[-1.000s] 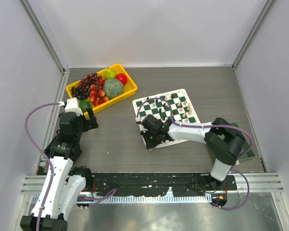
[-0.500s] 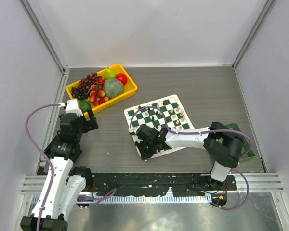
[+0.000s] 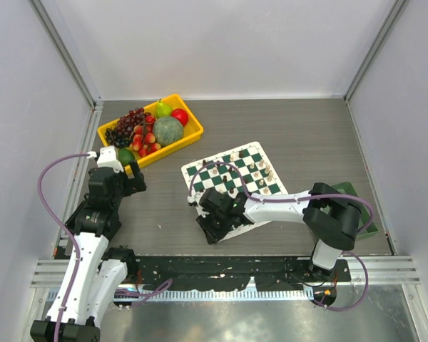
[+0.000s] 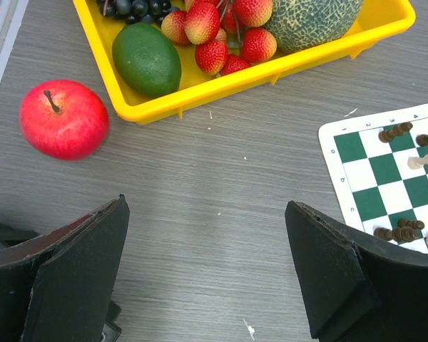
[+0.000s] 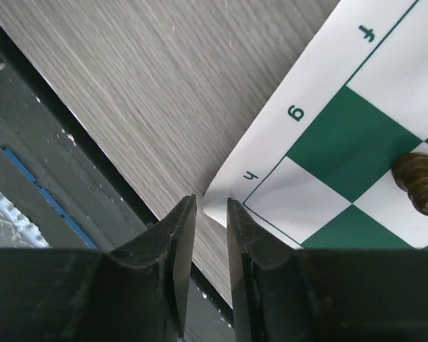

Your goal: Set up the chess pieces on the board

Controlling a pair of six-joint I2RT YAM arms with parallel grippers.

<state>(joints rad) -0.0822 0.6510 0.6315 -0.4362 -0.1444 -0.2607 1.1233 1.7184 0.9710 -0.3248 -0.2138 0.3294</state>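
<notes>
At the near corner of the board, the right gripper is opening its fingers to let go of the mat's white edge. The board lies askew on the table, with chess pieces scattered over it, standing upright. To its left, the left gripper hangs with fingers spread wide, holding nothing. Beyond sit a red apple and a yellow tray of fruit.
</notes>
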